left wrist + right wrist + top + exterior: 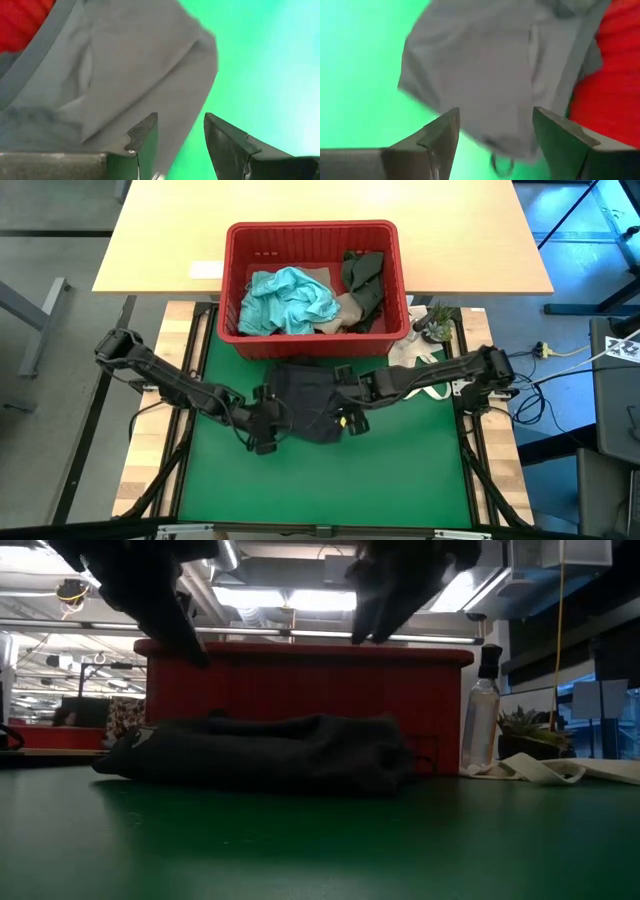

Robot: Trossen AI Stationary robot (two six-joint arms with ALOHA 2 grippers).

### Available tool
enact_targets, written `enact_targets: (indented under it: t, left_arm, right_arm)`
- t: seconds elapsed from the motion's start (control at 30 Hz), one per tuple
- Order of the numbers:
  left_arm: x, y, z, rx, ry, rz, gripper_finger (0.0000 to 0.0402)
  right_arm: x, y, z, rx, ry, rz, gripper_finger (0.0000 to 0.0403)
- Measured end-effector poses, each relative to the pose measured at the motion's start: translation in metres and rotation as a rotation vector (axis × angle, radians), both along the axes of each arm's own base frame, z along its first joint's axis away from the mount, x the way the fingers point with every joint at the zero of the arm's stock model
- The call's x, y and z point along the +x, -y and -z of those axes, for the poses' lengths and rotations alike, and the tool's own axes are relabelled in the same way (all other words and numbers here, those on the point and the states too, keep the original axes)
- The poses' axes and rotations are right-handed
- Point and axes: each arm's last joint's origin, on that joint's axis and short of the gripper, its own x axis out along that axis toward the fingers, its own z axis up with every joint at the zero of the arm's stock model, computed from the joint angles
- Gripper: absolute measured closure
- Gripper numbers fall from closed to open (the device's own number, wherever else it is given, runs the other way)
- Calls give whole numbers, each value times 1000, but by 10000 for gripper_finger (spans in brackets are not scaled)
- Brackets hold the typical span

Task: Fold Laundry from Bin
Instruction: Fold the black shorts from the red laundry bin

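The dark grey garment lay bunched on the green mat of the counter, just in front of the red bin — at 6 o'clock from it in the high view, its long axis running 9 to 3. The left tool hung over the garment's 9 o'clock end and the right tool over its 3 o'clock end, each about as near as the other, so the cloth sat between them. From table height both were raised above the heap, not touching it. Left tool: fingers parted, nothing between them, garment edge directly beneath. Right tool: fingers wide apart, also holding nothing, cloth below the gap. Still in the bin: light teal garment, beige-tan one, dark olive one. Judgement — the next grasp depends on each tool dropping straight onto its own end of the cloth.
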Motion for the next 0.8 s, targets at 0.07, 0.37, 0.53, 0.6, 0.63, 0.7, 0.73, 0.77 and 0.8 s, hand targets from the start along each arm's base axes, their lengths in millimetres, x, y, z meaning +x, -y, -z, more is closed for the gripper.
enact_targets:
  t: [0.07,0.37,0.53,0.6,0.63,0.7,0.73,0.77,0.8]
  left_arm:
    - [-1,2,7,-2,48,-6,248]
    - [-12,-5,37,24,94,-94,248]
    - [-23,-10,54,-2,57,-151,248]
    - [-27,-12,60,-9,38,-167,248]
    - [-29,-13,63,-15,29,-168,248]
    - [-33,-14,68,-31,11,-171,248]
    - [-34,-14,70,-39,1,-172,248]
    - [-36,-15,72,-42,-12,-168,248]
    - [-37,-15,74,-48,-23,-161,248]
  right_arm:
    - [2,8,11,1,14,20,152]
    - [-1,56,65,11,54,165,152]
    - [-8,64,89,67,64,168,152]
    - [-11,61,96,112,57,142,152]
    - [-12,58,100,139,56,125,152]
    - [-13,54,108,194,72,132,152]
    - [-14,51,111,218,72,140,152]
    - [-16,48,114,245,72,146,152]
    - [-16,44,117,265,79,150,152]
